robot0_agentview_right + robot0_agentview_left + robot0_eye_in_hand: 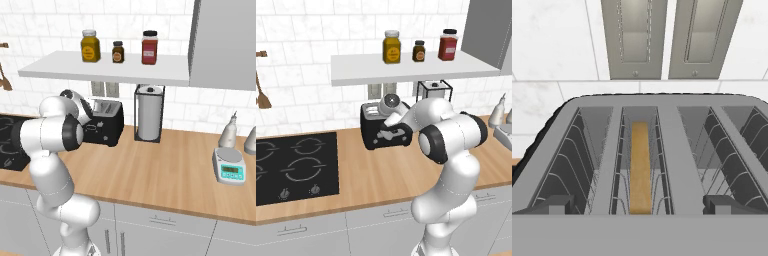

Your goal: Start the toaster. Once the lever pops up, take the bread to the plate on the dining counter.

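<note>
The black toaster (pixel 376 136) stands at the back of the wood worktop, under the shelf. Seen from above in the hand view, the toaster (pixel 677 150) has a tan slice of bread (pixel 640 165) standing on edge in the second from left of its four slots; the other slots have nothing in them. My gripper (pixel 639 206) hovers just above the toaster's top, open, with its dark fingertips (pixel 549 205) spread wide to either side of the bread slot and nothing between them. From the right, my wrist covers the left part of the toaster (pixel 109 127). The plate and the dining counter are out of view.
A black hob (pixel 291 165) lies left of the toaster. The white shelf (pixel 406 67) with three jars hangs right above it. A paper towel holder (pixel 148 120) stands to the toaster's right, and a kitchen scale (pixel 229 167) and bottles further right. Two wall sockets (pixel 669 37) sit behind.
</note>
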Controlling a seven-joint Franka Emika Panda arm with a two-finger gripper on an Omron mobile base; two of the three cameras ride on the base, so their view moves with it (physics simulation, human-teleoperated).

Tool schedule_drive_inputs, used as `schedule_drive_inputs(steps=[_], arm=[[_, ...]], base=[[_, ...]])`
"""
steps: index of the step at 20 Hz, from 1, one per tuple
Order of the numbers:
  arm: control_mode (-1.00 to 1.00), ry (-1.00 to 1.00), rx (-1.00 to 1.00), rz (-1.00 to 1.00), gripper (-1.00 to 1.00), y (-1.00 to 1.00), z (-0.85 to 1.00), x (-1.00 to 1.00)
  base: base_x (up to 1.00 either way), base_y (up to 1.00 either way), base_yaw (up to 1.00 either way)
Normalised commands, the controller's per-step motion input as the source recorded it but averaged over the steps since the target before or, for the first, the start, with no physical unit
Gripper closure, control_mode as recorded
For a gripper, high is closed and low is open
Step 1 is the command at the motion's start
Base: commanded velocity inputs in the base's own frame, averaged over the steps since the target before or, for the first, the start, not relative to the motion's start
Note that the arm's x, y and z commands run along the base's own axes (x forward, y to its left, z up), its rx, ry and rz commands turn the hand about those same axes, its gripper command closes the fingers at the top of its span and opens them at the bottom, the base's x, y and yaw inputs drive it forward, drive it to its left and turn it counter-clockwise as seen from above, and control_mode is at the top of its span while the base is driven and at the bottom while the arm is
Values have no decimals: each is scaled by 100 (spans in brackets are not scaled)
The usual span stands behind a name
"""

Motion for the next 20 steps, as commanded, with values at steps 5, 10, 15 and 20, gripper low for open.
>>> schedule_drive_inputs(steps=[5,10,15,20], arm=[[-100,0,0,0,-100,0,0,0],[-100,0,0,0,-100,0,0,0],[-100,0,0,0,-100,0,0,0],[-100,0,0,0,-100,0,0,0]], base=[[0,0,0],[0,0,0],[0,0,0],[0,0,0]])
